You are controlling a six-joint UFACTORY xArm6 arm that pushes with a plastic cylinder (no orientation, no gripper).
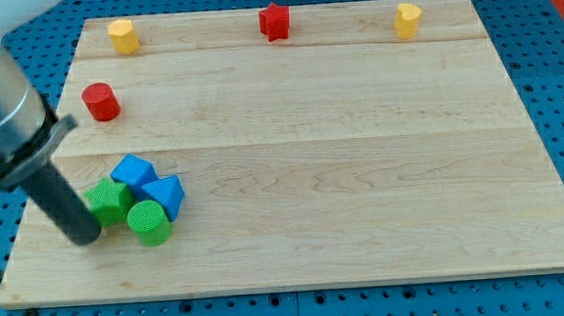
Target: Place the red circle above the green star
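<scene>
Eight blocks lie on the wooden tabletop (361, 173). At the view's top edge there are three, well apart from each other: a yellow block (122, 35) at the left, a red star (275, 21) near the middle, and a second yellow block (408, 20) at the right. I cannot tell the exact shape of the two yellow ones.

The red circle (100, 101) stands alone near the view's left edge, below the left yellow block and well above the group at the bottom left.

That group has four blocks pressed close together. The green star (109, 201) is at its left side. A blue block (133, 172) touches it from the upper right, a blue triangle (165, 195) is just to the right of that one, and a green circle (149, 222) sits at the bottom of the group, against the star and the triangle.

My tool is only a dark rod, so it has nothing to open or close and it holds nothing. My tip (88, 236) rests on the tabletop just beside the green star, at its lower left; whether they touch I cannot tell. It is well below the red circle.
</scene>
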